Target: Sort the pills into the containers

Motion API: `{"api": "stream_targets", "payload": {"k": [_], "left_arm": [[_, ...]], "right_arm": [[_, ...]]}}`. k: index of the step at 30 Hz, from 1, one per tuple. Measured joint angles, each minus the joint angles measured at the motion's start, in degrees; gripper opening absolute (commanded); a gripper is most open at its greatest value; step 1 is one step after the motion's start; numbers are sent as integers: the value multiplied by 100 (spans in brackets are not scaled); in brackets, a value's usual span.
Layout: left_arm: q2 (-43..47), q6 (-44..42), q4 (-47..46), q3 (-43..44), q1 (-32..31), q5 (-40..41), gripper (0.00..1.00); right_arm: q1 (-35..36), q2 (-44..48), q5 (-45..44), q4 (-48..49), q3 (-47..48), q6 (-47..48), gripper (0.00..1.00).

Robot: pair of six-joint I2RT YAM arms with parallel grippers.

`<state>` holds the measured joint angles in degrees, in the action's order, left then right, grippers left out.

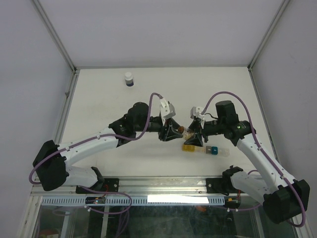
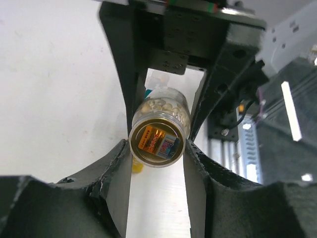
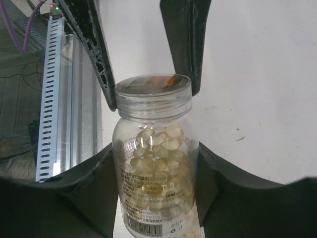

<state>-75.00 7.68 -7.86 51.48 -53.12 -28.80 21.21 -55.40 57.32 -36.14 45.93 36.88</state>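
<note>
1 clear vial (image 3: 155,163): held between the 2 grippers over the white table (image 1: 99,99).
Left gripper (image 2: 157,148): closed on the lid (image 3: 153,89) end.
Right gripper (image 3: 156,171): closed around the vial body.
Pills (image 3: 159,148): pale tan, heaped inside the vial.
Containers (image 1: 200,149): 1 strip of joined compartments, yellow at the left end, teal toward the right, flat on the table just on the near side of the right gripper.
1 white-capped dark blue bottle (image 1: 129,79): upright, well apart at the far side.
</note>
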Motion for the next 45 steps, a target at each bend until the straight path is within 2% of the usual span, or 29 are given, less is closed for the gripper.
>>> {"api": "stream_targets", "payload": {"k": [3, 5, 7, 8, 12, 16, 20, 24, 28, 36, 40, 45], "left_arm": [[-2, -1305, 212, 74, 37, -422, 52], [-52, -2072, 363, 166, 81, -651, 72], [-166, -2540, 516, 267, 146, -885, 94], [-216, -2656, 538, 280, 177, -907, 99], [-184, -2629, 199, 70, 319, -807, 99], [308, -2070, -509, -721, 592, -608, 99], [820, -859, -859, -1191, 684, -164, 99], [1134, 643, -984, -1191, 654, 205, 92], [1386, 1510, -955, -1169, 354, 868, 87], [894, 1897, 9, -164, -358, 2006, 75], [566, 1895, 267, 101, -389, 2131, 67], [330, 1891, 520, 219, -389, 2124, 63]], "right_arm": [[24, 4, 74, -61, -2, 55, 0], [37, 7, 103, -55, -2, 50, 0], [26, 7, 79, 63, -2, 15, 0], [22, 7, 59, 109, -2, 9, 0], [2, 7, 52, 210, -2, 2, 0], [2, 7, 52, 254, -2, 0, 0], [2, 7, 55, 280, -2, 0, 0], [2, 7, 52, 291, -2, -9, 0], [2, 4, 55, 293, -2, -31, 0], [2, 4, 52, 304, -2, -46, 0], [2, 4, 52, 308, -2, -52, 0], [2, 4, 52, 308, -2, -55, 0]]}}
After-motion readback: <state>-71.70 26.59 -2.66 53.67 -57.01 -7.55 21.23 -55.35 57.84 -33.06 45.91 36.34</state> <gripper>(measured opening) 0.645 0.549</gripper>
